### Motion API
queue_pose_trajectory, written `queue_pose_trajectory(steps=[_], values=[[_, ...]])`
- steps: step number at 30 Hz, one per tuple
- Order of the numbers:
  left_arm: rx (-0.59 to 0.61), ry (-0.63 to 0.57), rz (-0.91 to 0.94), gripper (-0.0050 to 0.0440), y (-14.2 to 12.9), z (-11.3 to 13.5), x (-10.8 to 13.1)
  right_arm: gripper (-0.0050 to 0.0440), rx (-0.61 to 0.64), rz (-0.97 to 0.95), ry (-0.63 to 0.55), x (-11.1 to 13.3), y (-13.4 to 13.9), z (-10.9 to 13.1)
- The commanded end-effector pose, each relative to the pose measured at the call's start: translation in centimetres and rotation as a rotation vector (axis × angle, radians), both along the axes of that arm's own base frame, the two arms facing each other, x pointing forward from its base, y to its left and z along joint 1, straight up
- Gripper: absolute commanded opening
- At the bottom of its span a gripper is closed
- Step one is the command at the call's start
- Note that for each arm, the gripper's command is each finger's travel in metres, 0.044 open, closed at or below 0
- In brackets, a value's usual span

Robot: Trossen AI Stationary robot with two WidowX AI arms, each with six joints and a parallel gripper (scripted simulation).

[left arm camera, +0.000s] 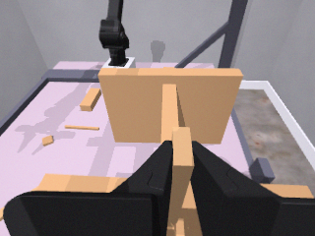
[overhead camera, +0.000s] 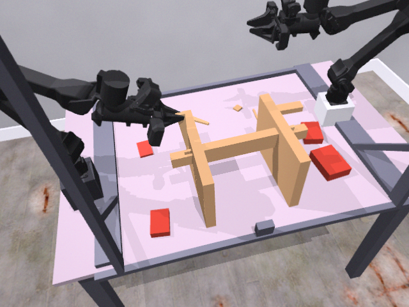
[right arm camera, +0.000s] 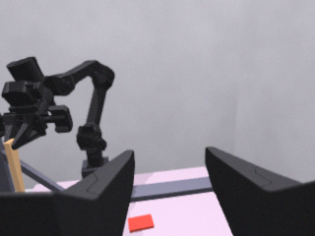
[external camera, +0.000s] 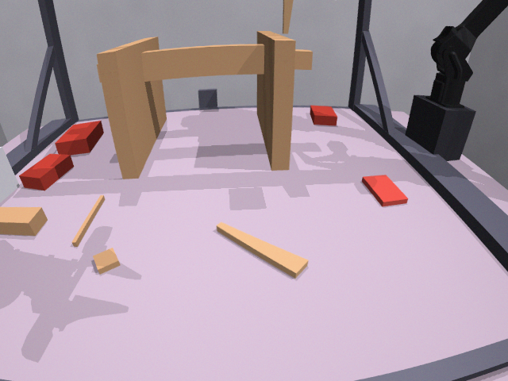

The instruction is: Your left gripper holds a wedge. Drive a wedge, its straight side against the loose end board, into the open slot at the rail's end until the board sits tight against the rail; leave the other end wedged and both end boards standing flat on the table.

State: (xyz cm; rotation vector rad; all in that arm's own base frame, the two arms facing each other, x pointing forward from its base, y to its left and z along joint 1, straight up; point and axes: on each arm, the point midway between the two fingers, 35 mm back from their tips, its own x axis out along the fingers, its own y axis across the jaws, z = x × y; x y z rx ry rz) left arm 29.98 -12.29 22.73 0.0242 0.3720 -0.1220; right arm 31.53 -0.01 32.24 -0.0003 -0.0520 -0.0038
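Observation:
The rail (overhead camera: 241, 144) (external camera: 205, 61) (left arm camera: 169, 105) runs through two upright end boards, the left arm's side board (overhead camera: 208, 201) (external camera: 281, 102) (left arm camera: 74, 183) and the far board (overhead camera: 298, 181) (external camera: 127, 114) (left arm camera: 133, 108). Both stand on the table. The rail's end slot (overhead camera: 188, 152) shows outside the near board. At the far end a small piece seems to sit in the slot. My left gripper (overhead camera: 183, 116) (left arm camera: 179, 147) is shut on a wedge (external camera: 287, 14) (left arm camera: 182, 147) (right arm camera: 16, 169), which hangs thin end down above the near rail end. My right gripper (overhead camera: 249, 27) (right arm camera: 169, 155) is open, high at the back.
A loose wedge (overhead camera: 202, 121) (external camera: 262, 248), a thin stick (external camera: 88, 221), a small block (overhead camera: 237, 107) (external camera: 105, 260) and a wooden block (overhead camera: 290, 107) (external camera: 20, 221) lie behind the boards. Several red blocks (overhead camera: 160, 222) (overhead camera: 330, 162) flank them. A grey block (overhead camera: 264, 227) sits at the front edge.

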Motion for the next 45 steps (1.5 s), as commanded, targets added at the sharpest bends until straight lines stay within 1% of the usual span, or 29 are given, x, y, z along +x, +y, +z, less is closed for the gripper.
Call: queue_pose_trajectory(steps=[1,3,4,7,10,21,22,24,27,38,39,41,42,45], values=[[-0.014,-0.027,0.004,0.001,-0.1,1.2,0.3,0.0205,-0.005,-0.006,-0.004,-0.1,-0.1,0.1],[-0.014,-0.022,-0.004,0.001,-0.3,1.1,0.2,0.0205,-0.005,-0.006,-0.004,-0.1,-0.1,0.1],[0.002,0.002,-0.003,0.001,-0.1,-0.5,0.0,0.0205,-0.005,-0.006,-0.004,-0.1,-0.1,0.1],[0.001,0.002,-0.003,0.001,-0.1,-0.4,0.0,0.0205,-0.005,-0.006,-0.004,-0.1,-0.1,0.1],[0.003,0.005,-0.001,0.001,-0.1,-1.1,0.0,0.0205,-0.005,-0.006,-0.004,-0.1,-0.1,0.1],[-0.001,-0.001,0.003,0.001,0.0,-1.9,0.0,0.0205,-0.005,-0.006,-0.004,-0.1,-0.1,0.1],[-0.005,-0.008,0.002,0.001,-0.1,-1.4,0.1,0.0205,-0.005,-0.006,-0.004,-0.1,-0.1,0.1],[-0.005,-0.008,0.002,0.001,-0.1,-1.4,0.1,0.0205,-0.005,-0.006,-0.004,-0.1,-0.1,0.1],[0.0,0.002,0.001,0.001,0.0,-2.4,-0.1,0.0205,-0.005,-0.006,-0.004,-0.1,-0.1,0.1],[-0.001,-0.001,0.003,0.001,0.0,-3.4,-0.1,0.0205,-0.005,-0.006,-0.004,-0.1,-0.1,0.1],[-0.006,-0.008,0.002,0.001,-0.1,-2.9,0.0,0.0205,-0.005,-0.006,-0.004,-0.1,-0.1,0.1],[-0.006,-0.008,0.002,0.001,-0.1,-2.9,0.0,0.0205,-0.005,-0.006,-0.004,-0.1,-0.1,0.1],[-0.004,-0.004,0.003,0.001,0.0,-3.3,-0.1,0.0205,-0.005,-0.006,-0.004,-0.1,-0.1,0.1],[-0.007,-0.009,0.002,0.001,0.0,-3.0,-0.1,0.0205,-0.005,-0.006,-0.004,-0.1,-0.1,0.1]])
